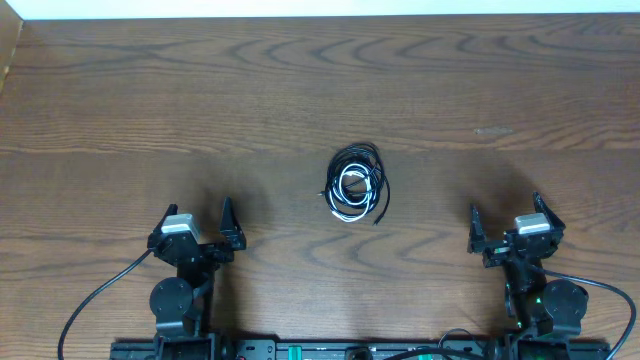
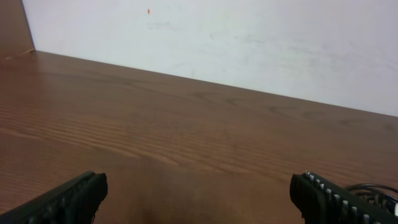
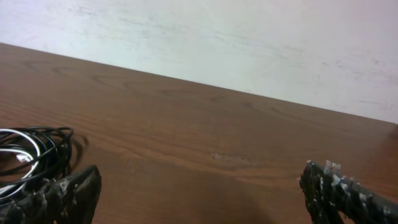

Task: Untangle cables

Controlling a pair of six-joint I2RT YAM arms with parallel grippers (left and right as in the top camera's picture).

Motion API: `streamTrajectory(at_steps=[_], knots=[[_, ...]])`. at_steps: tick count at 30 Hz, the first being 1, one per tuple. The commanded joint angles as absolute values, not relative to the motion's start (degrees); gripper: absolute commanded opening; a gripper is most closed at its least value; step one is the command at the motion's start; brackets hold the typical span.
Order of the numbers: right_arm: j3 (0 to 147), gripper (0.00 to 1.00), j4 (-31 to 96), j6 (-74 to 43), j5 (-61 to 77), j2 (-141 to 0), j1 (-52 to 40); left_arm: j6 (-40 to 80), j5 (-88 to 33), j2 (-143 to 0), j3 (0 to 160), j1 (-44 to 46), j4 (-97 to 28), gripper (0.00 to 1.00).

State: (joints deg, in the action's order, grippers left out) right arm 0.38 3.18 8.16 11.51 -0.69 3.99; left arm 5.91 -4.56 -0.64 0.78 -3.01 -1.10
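Left arm [image 1: 172,296]: folded low, wrist pointing forward.
Left hand [image 1: 196,214]: jaws wide apart, holding nothing.
Right arm [image 1: 552,300]: folded low, wrist pointing forward.
Right hand [image 1: 506,210]: jaws wide apart, holding nothing.

The cables [image 1: 371,178] lie together as one small coiled bundle, flat on the table [image 1: 200,110] near its middle. Several thin black cords [image 3: 50,144] are wound into overlapping, roughly round loops. One white cord [image 1: 348,212] is looped inside and among them, partly under the black strands. A loose black end [image 1: 377,215] trails out at the bundle's near right side.
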Motion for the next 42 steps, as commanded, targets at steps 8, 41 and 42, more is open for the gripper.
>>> streamTrajectory(at_steps=[8, 41, 42], knots=[[0.3, 0.99, 3.5, 7.8, 11.1, -0.4, 3.7, 5.1, -5.8, -0.4, 0.3, -3.3, -3.6, 0.99], [0.3, 0.99, 3.4, 7.7, 11.3, -0.4, 3.7, 5.2, -5.6, -0.4, 0.3, -3.3, -3.7, 0.99], [0.3, 0.99, 3.4, 6.9, 11.3, -0.4, 3.7, 5.2, -5.3, -0.5, 0.3, -3.3, -3.7, 0.99]])
